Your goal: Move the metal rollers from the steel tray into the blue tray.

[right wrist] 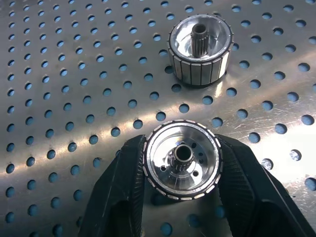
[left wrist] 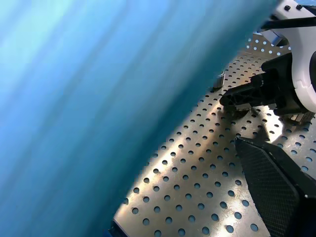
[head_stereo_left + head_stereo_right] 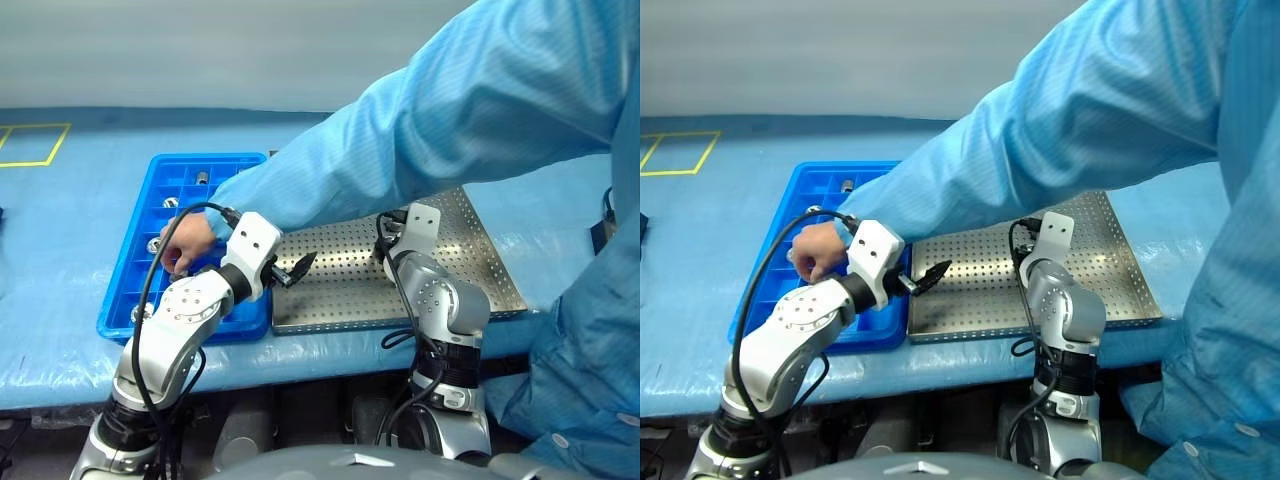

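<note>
Pickup is the step in hand, judging by the right wrist view: the right gripper (image 1: 181, 197) has its two black fingers (image 1: 121, 192) pressed against either side of one of the metal rollers (image 1: 181, 160), which stands on end on the perforated floor of the steel tray (image 1: 59, 89). A second roller (image 1: 200, 49) stands just beyond it, apart from the fingers. The next move calls for a straight lift clear of the tray floor, then a carry across to the blue tray.

From the left wrist view, the left gripper (image 2: 276, 187) hangs over the steel tray with one dark finger visible and nothing between its jaws; it stands spread. A person's blue sleeve (image 2: 98, 108) sits close in front of it. Another roller (image 2: 218, 79) stands near the sleeve's edge, with the right gripper's black fingers just past it.

In the head views, the blue tray (image 3: 135, 300) lies on the blue-covered bench (image 3: 60, 230) just beside the steel tray, on the robot's left. A few rollers already sit in its compartments, one at the far end (image 3: 201, 178). The person's arm crosses over the far part of both trays, and the person's hand (image 3: 185, 245) rests inside the blue tray. That arm lies across the likely path; I judge the carry risks a bump unless it goes round or waits.
</note>
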Motion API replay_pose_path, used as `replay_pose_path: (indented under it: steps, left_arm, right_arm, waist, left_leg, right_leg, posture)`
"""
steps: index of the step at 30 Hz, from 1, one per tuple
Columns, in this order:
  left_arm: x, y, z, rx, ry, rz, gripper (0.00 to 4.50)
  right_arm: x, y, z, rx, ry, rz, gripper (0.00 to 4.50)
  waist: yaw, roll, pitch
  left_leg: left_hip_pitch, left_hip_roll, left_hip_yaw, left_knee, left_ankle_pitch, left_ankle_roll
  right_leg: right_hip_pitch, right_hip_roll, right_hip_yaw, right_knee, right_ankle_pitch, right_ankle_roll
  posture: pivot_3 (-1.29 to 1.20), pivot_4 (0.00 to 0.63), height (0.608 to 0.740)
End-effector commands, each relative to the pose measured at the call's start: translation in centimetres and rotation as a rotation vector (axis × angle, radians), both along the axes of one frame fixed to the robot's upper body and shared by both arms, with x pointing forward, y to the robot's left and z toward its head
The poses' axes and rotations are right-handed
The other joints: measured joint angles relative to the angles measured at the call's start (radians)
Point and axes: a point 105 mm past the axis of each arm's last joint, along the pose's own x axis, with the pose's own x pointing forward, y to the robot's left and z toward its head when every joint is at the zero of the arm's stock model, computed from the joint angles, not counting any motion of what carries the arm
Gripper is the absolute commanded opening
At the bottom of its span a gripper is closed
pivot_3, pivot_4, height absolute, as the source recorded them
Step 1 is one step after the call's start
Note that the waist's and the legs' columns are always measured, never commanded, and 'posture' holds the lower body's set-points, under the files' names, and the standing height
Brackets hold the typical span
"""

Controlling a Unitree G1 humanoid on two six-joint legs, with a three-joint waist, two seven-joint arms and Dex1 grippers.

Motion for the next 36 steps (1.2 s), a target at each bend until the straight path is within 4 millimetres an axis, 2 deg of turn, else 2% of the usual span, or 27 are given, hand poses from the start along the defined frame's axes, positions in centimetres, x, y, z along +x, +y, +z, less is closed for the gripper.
replay_pose_path:
  steps: [1, 5, 11, 15, 18, 24, 30, 36]
  left_arm:
    - [-0.1, 0.1, 0.9, -0.003, -0.048, -0.001, 4.11]
    - [-0.2, 0.5, 0.8, 0.003, -0.046, 0.008, 4.11]
    - [-0.5, 1.6, 1.0, 0.002, -0.048, 0.030, 4.11]
    - [-0.6, 2.8, 0.9, 0.011, -0.047, 0.075, 4.11]
    - [-0.9, 4.7, 0.8, 0.024, -0.038, 0.165, 4.11]
    - [-1.9, 8.4, 1.1, 0.036, -0.048, 0.358, 4.11]
    - [-2.2, 8.7, 2.0, -0.035, -0.087, 0.433, 4.11]
    - [-3.0, 9.2, 1.8, -0.078, -0.074, 0.504, 4.11]
  right_arm:
    - [0.1, 2.2, 1.1, 0.064, -0.049, 0.064, 1.70]
    - [-0.1, 3.2, 2.4, 0.085, -0.113, 0.151, 1.70]
    - [-0.8, 6.3, 5.7, 0.112, -0.264, 0.421, 1.70]
    - [-1.6, 8.1, 7.3, 0.116, -0.334, 0.572, 1.70]
    - [-2.3, 10.2, 8.5, 0.098, -0.389, 0.738, 1.70]
    - [-2.6, 13.4, 9.2, 0.084, -0.430, 0.974, 1.70]
    - [-1.6, 16.5, 9.4, 0.042, -0.460, 1.120, 1.70]
    - [0.7, 18.4, 9.7, -0.022, -0.487, 1.088, 1.70]
  waist:
    - [0.000, 0.000, 0.000]
    - [-0.001, 0.000, 0.000]
    - [0.001, 0.000, 0.000]
    - [0.006, 0.001, 0.000]
    - [0.009, 0.001, 0.001]
    - [0.024, 0.000, 0.001]
    - [0.061, 0.000, 0.001]
    - [0.086, 0.000, 0.001]
  left_leg:
    - [0.000, 0.000, 0.000, 0.000, 0.000, 0.000]
    - [0.000, 0.000, 0.000, -0.001, 0.000, 0.000]
    - [0.000, 0.000, 0.000, -0.001, 0.000, 0.000]
    - [0.000, 0.000, 0.000, -0.002, 0.000, 0.000]
    - [0.000, 0.001, 0.000, -0.002, 0.000, 0.000]
    - [0.001, 0.001, 0.000, -0.003, 0.000, -0.001]
    - [0.001, 0.000, -0.001, -0.003, 0.001, -0.001]
    - [0.000, 0.000, -0.002, -0.005, 0.002, -0.003]
  right_leg:
    - [0.000, 0.000, 0.000, 0.000, 0.000, 0.000]
    - [0.000, 0.000, 0.000, 0.000, 0.000, 0.000]
    - [-0.001, 0.000, 0.000, -0.001, -0.001, 0.001]
    - [-0.001, 0.000, 0.000, -0.001, -0.002, 0.001]
    - [-0.001, 0.000, -0.001, -0.001, -0.002, 0.001]
    - [-0.001, 0.000, -0.002, -0.001, -0.003, 0.000]
    - [0.000, -0.001, -0.003, -0.001, -0.002, 0.000]
    - [-0.001, 0.000, -0.003, -0.001, 0.000, -0.004]
  posture:
    - [0.01, 0.150, 0.740]
    - [0.02, 0.150, 0.740]
    - [0.03, 0.150, 0.740]
    - [0.05, 0.150, 0.740]
    - [0.07, 0.150, 0.740]
    - [0.13, 0.150, 0.740]
    - [0.22, 0.150, 0.740]
    - [0.30, 0.150, 0.740]
